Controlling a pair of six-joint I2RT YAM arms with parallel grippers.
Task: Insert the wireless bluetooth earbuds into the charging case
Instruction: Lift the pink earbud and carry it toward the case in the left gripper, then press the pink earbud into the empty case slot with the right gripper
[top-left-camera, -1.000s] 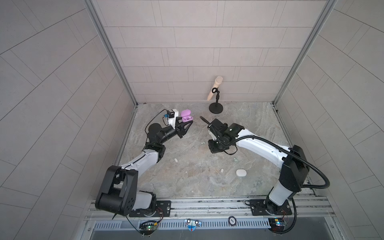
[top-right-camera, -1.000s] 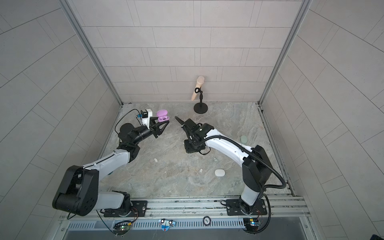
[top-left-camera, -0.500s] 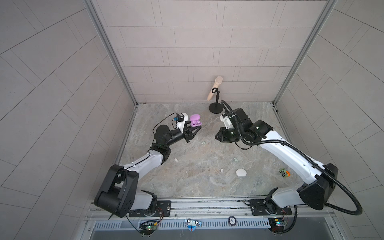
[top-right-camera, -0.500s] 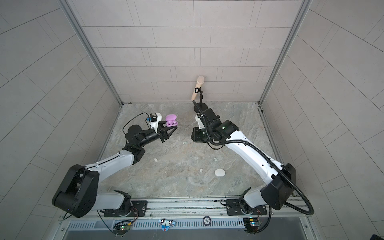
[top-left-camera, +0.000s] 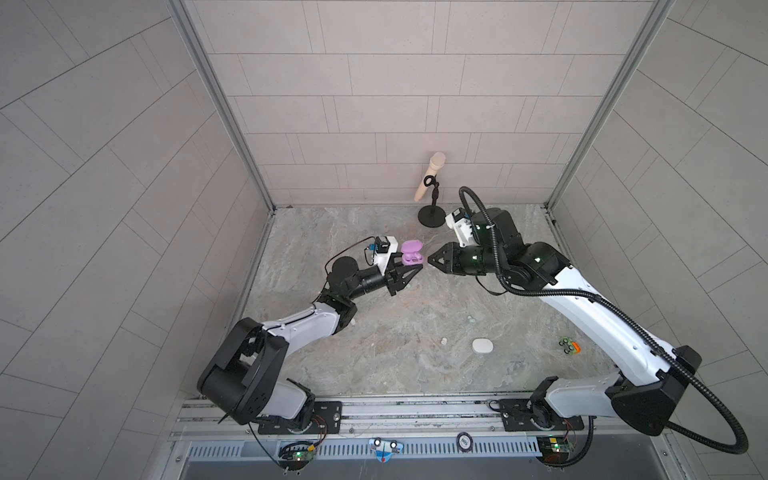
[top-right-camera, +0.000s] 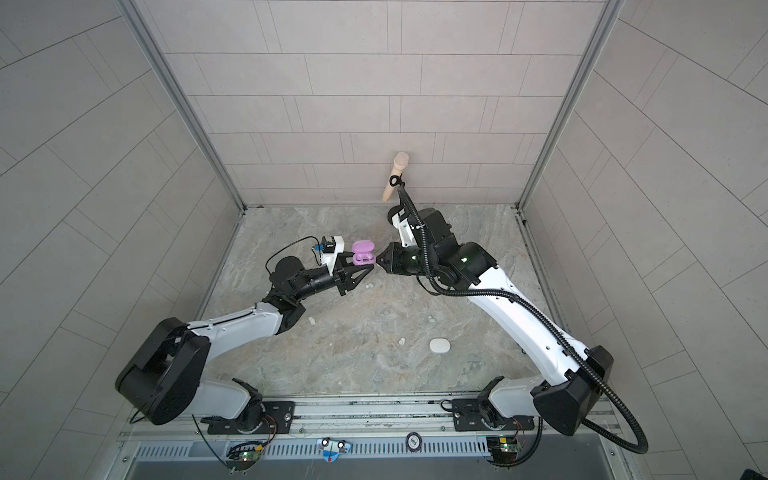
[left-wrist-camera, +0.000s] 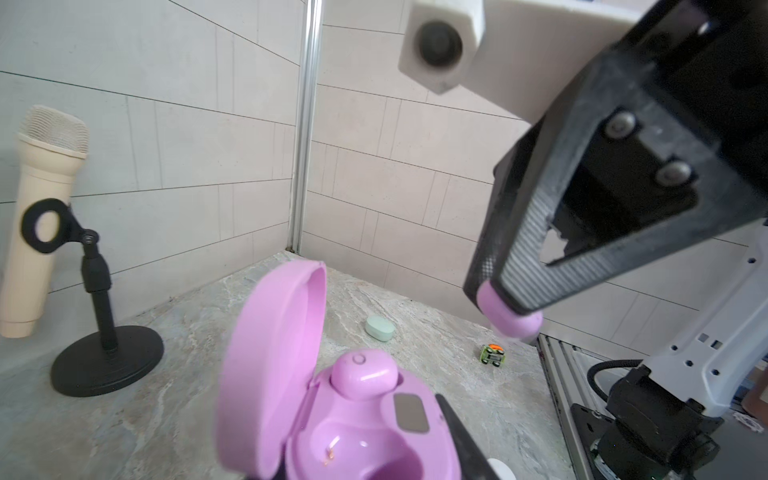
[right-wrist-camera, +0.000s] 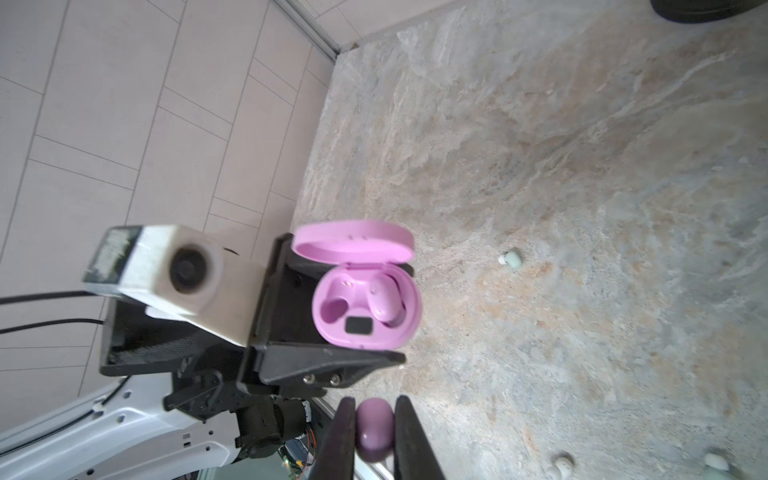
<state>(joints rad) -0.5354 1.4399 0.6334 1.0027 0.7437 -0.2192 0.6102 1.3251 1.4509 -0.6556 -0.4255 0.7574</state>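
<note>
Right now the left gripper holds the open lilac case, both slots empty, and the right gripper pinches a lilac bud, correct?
Not both: the right wrist view shows one slot of the lilac case holding a seated bud. The rest stands.

You've got smooth, glossy lilac plastic on the charging case (right-wrist-camera: 390, 338) & earbud (right-wrist-camera: 374, 428); bench (top-left-camera: 415, 340) reads as matt veined stone; mic (left-wrist-camera: 41, 174) matt cream plastic.

Lilac case (left-wrist-camera: 353, 432) btm off-frame.
</note>
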